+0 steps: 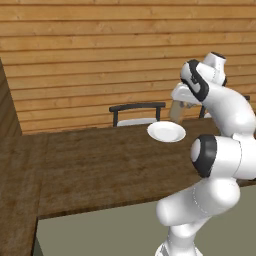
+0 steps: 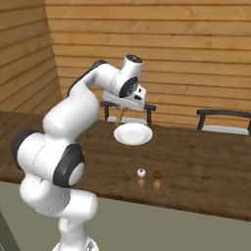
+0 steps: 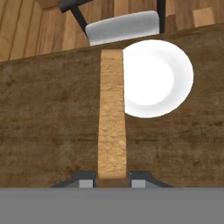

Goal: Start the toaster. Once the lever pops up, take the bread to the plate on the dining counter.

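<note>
The pincer [image 3: 112, 180] grips the bread [image 3: 112, 118] edge-on, hanging it above the table [image 3: 48, 122] just beside the plate [image 3: 159, 78]. Held upright as lifted from a slot, it likely needs shifting over the plate before release.

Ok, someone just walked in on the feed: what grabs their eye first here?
The bread slice, pinched edge-on in the end effector and hanging above the dining counter just beside the white plate. Next, the two small shakers standing near the counter's front edge, and the chairs against the wood wall.
</note>
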